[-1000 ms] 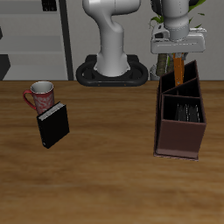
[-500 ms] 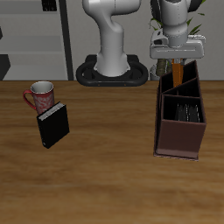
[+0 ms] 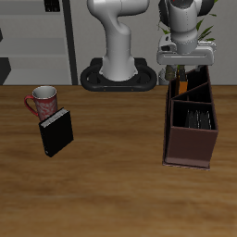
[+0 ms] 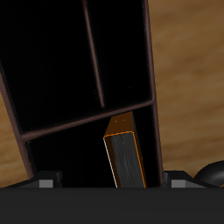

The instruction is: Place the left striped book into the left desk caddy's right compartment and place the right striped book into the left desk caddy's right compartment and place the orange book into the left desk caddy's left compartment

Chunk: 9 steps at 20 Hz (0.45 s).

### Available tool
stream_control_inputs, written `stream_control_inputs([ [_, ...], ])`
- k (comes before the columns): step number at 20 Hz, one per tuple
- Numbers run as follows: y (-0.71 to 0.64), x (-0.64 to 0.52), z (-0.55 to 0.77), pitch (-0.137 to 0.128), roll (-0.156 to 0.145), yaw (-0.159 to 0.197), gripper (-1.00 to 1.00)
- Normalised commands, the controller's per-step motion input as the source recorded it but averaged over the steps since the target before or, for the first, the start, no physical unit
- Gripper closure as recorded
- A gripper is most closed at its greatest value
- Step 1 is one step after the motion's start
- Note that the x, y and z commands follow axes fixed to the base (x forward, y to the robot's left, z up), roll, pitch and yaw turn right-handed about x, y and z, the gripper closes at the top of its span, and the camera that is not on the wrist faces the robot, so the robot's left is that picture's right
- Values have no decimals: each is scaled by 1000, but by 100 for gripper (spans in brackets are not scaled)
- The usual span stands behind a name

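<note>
The left desk caddy [image 3: 190, 148] is a tall dark brown box on the table. The orange book [image 3: 183, 84] stands on edge in its compartment farthest from the table's front edge. It also shows in the wrist view [image 4: 122, 157], leaning by the caddy's wall [image 4: 150, 61]. My gripper [image 3: 188, 57] hovers just above that compartment, open and empty, and in the wrist view [image 4: 112, 180] its fingers are wide apart on either side of the book. Striped book edges [image 3: 196, 118] show in the nearer compartment; I cannot tell the two striped books apart there.
A black book [image 3: 56, 132] stands beside a red-and-white mug [image 3: 43, 99] on the other side of the table. The robot's base [image 3: 118, 74] is at the back. A plant stands behind the caddy.
The gripper has let go of the orange book, which has dropped lower into the caddy's far compartment. The gripper has come down a little.
</note>
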Motion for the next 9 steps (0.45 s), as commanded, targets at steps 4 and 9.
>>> stream_control_inputs([
  [4,-6,2,60,-10,2,7,-100],
  [9,-15,-80,197,-40,-2,25,-100],
])
